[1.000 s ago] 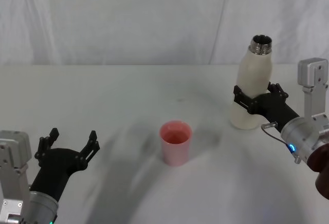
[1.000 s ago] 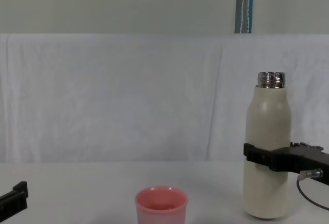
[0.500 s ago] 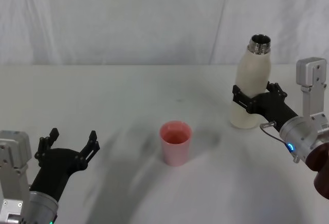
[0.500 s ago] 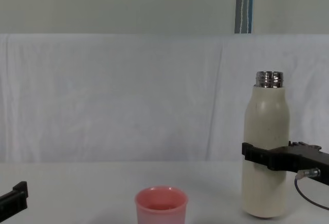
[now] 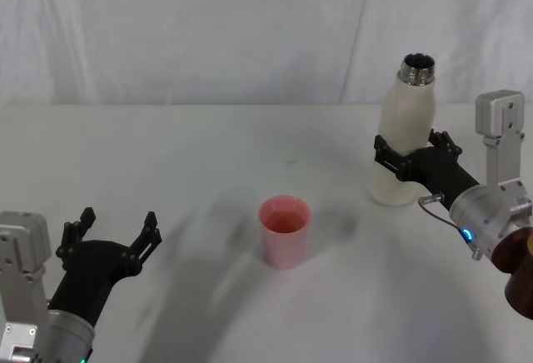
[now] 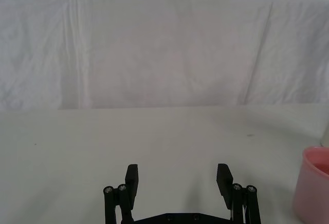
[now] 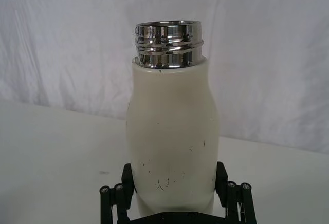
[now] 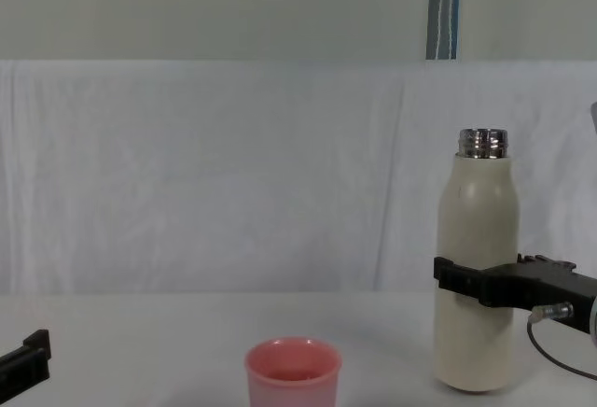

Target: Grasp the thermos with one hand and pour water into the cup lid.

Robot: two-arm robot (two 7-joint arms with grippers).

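Item 1: left gripper (image 5: 110,231), black, nearest the robot at the table's (image 5: 208,138) near left. Its 2 fingers stand wide apart with nothing between them; the left wrist view shows the same spread fingers (image 6: 132,179) above bare white tabletop. It touches nothing and sits well apart from the cup lid.

Item 2: cup lid (image 5: 285,230), 1 small pink cup, upright, rim up, near the middle of the table. It stands alone, between the 2 arms, left of the thermos and nearer the robot than it. From the chest view its rim (image 8: 293,362) sits low beside the bottle's base.

Item 3: right gripper (image 5: 405,159), black, on a grey arm, reaching in from the right. Its jaws are closed around the lower body of the thermos, 1 finger on each side, pressed against the cream wall.

Item 4: thermos (image 5: 405,138), 1 tall cream-white bottle, upright, uncapped, shiny threaded steel neck open at the top. Its base appears to be at the tabletop at the far right. Small dark scuffs mark its body (image 7: 172,142).

Item 5: white cloth backdrop (image 5: 208,30), hanging behind the table.
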